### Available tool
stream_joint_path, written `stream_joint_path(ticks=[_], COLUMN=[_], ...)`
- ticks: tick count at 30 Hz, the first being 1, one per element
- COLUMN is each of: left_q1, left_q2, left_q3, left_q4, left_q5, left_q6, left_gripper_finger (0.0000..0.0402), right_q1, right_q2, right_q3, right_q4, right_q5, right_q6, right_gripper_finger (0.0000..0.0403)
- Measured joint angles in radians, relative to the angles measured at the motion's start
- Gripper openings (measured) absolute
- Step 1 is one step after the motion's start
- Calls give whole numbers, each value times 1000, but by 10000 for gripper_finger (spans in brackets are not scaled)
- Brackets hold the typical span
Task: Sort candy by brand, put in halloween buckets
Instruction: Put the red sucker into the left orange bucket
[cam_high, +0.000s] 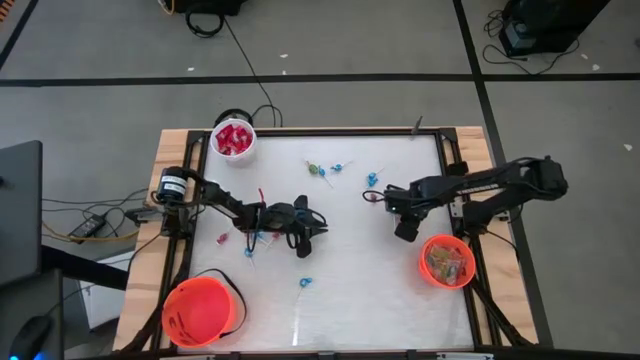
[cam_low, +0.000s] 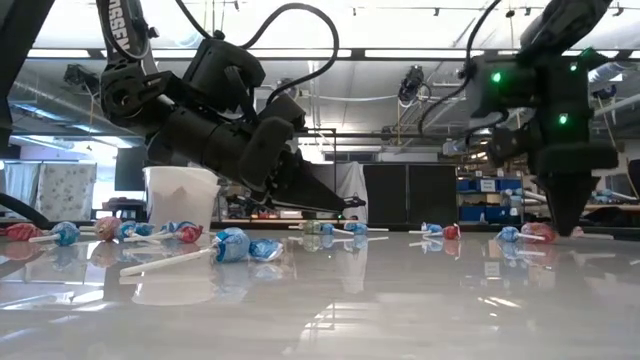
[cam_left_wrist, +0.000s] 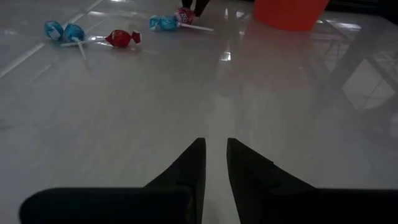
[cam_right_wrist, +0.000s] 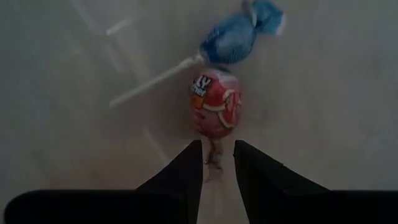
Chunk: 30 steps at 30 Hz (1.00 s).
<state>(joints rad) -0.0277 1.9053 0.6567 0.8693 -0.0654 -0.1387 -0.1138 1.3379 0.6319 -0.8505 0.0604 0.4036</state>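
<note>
So here's what we saw. The right gripper (cam_right_wrist: 217, 144) was low over the table (cam_high: 340, 290) on the right half, with its two dark, wedge-shaped fingers a narrow slit apart. The twisted tail of a red wrapped candy (cam_right_wrist: 214, 104) reached into that slit. We couldn't tell whether the tips were actually touching it, and it didn't look clamped. The candy was a glossy oval in crinkly plastic with red and orange swirls, and the only letters we could make out were "LY". Touching its far end lay a blue lollipop (cam_right_wrist: 230, 38), with a shiny twisted wrapper and a thin white stick angling off to the side.

The left gripper (cam_left_wrist: 215, 142) hung over bare tabletop left of centre. Its fingers were also just slightly apart, with nothing between them. The table was smooth, pale and reflective.

As for the rest of the candy, more blue lollipops (cam_left_wrist: 62, 31) and a red twisted piece (cam_left_wrist: 121, 38) were scattered around mid-table. One round orange plastic bucket (cam_high: 422, 262) sat just beside the right arm with mixed sweets inside. The other orange bucket (cam_high: 172, 300) stood at the near left corner, black handle showing. The small white pail (cam_high: 214, 140) at the far left held red packets, and we couldn't read any labels on them.
</note>
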Motion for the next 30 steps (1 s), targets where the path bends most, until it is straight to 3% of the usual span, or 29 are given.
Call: stream_joint_path(ticks=[6,11,14,19,24,30], left_q1=[0,5,30,87,123,131], left_q2=[0,-1,-1,-1,-1,-1], left_q3=[0,0,0,0,0,0], left_q4=[-3,-27,-21,7,25,89], left_q5=[0,1,56,136,155,224], left_q6=[0,-2,-65,-104,-104,-106], left_gripper_finger=[72,72,72,72,83,135], right_q1=[0,0,3,28,62,89], right_q2=[95,124,110,48,1,28], right_q3=[4,8,2,-8,-5,-2], right_q4=[2,13,24,62,224,571], right_q5=[-2,-10,-11,32,105,107], right_q6=[-18,-6,-4,23,38,-68], right_gripper_finger=[101,48,15,23,12,12])
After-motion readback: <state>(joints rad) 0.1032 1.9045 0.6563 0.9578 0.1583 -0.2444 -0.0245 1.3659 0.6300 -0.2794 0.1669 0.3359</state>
